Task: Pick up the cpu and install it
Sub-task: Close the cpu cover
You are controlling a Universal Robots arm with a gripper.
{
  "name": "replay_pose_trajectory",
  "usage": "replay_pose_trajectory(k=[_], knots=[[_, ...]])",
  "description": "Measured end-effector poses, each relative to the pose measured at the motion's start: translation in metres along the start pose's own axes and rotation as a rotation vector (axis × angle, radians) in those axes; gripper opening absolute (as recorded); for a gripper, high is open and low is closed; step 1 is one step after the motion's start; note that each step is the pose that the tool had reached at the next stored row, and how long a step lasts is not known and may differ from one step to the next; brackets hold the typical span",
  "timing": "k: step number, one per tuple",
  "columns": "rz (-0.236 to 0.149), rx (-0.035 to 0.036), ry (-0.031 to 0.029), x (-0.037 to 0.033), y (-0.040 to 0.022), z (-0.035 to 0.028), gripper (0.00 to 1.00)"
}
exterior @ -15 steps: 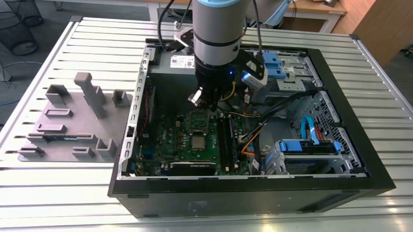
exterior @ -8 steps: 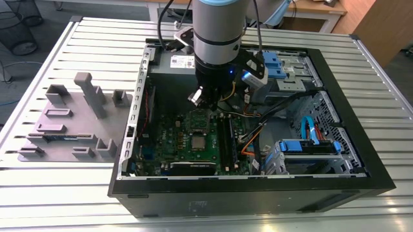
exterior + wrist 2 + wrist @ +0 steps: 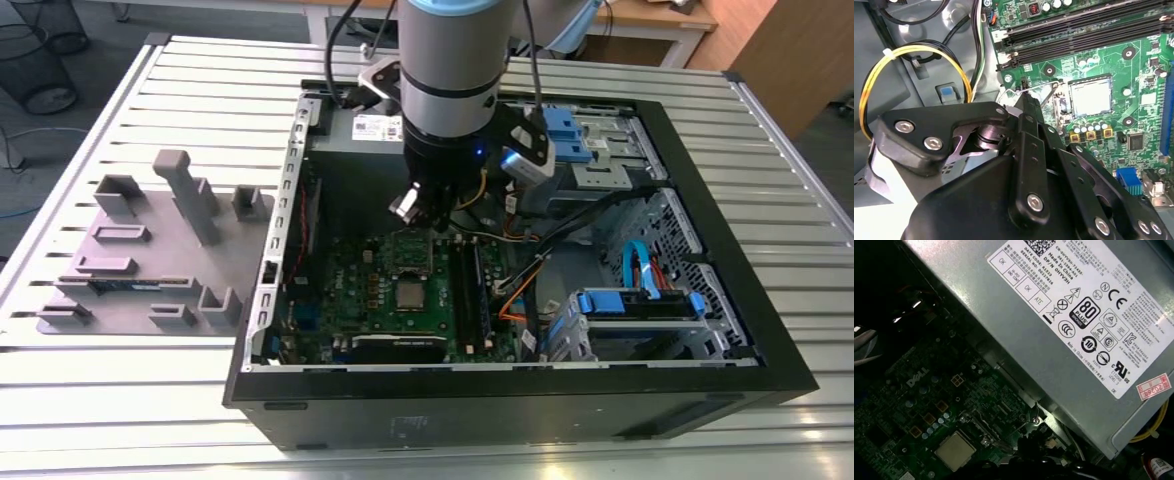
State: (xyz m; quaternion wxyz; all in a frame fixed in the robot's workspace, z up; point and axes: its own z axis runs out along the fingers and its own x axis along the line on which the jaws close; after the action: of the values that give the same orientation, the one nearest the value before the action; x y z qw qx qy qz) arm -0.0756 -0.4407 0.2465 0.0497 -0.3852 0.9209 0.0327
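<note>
The cpu [image 3: 410, 293] is a small silvery square lying flat in its socket on the green motherboard [image 3: 354, 300] inside the open computer case. Both wrist views also show the cpu [image 3: 1091, 96] [image 3: 955, 450] seated there. My gripper [image 3: 410, 208] hangs above the board, farther back in the case than the socket and apart from the chip. In the second wrist view the black fingers of the gripper [image 3: 1024, 98] meet at their tips, shut, with nothing between them. A thin metal lever [image 3: 1046, 95] stands beside the socket.
The grey power-supply box [image 3: 1054, 325] sits at the back of the case, close to the gripper. Memory slots [image 3: 1079, 30] run beside the socket. Loose cables [image 3: 534, 275] and blue drive bays [image 3: 641, 305] fill the exterior view's right. A grey fixture tray [image 3: 147, 255] lies on the exterior view's left.
</note>
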Motion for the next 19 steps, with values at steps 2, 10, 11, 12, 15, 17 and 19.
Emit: replay_pose_trajectory(k=[2,10,11,12,15,17,19], knots=[[-0.003,-0.0004,0.0001,0.0013,-0.0013,-0.0002,0.11],[-0.012,-0.0014,0.0004,0.0077,-0.0077,-0.0012,0.11],[-0.013,-0.0016,0.0004,0.0086,-0.0086,-0.0013,0.11],[-0.014,-0.0016,0.0003,0.0096,-0.0095,-0.0014,0.11],[-0.015,-0.0019,0.0003,0.0127,-0.0126,-0.0018,0.11],[-0.016,-0.0019,0.0004,0.0149,-0.0148,-0.0021,0.11],[-0.017,-0.0020,0.0004,0.0172,-0.0171,-0.0025,0.11]])
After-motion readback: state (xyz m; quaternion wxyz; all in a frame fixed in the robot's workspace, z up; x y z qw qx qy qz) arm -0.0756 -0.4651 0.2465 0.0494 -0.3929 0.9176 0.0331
